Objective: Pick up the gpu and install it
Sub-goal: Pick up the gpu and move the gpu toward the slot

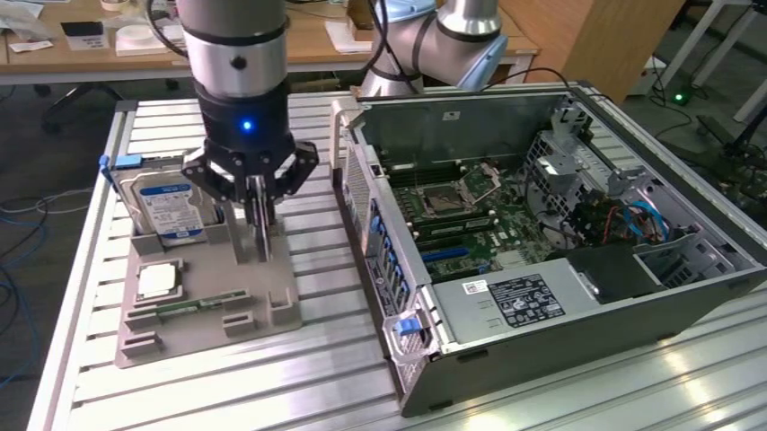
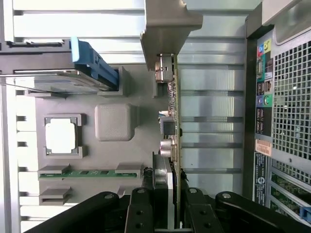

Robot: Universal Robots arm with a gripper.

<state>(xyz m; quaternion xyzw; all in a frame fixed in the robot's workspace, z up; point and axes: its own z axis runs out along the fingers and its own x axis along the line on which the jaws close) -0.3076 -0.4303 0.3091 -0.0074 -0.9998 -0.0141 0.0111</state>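
The gpu (image 1: 254, 235) stands on edge as a thin card over the grey fixture tray (image 1: 198, 337), between the hard drive and the computer case. My gripper (image 1: 255, 193) comes down on it from above, its fingers shut on the card's top edge. In the wrist view the gpu (image 2: 173, 111) runs edge-on away from the gripper (image 2: 168, 196), with its metal end bracket (image 2: 167, 24) at the far end. One black finger sits on each side of the card. I cannot tell whether the card's lower edge still rests in the tray.
A silver hard drive (image 1: 168, 205) with a blue-white label stands in the tray. A CPU (image 1: 158, 280) and a green memory stick (image 1: 189, 306) lie near it. The open computer case (image 1: 540, 242) lies at the exterior view's right, its motherboard (image 1: 462, 220) exposed.
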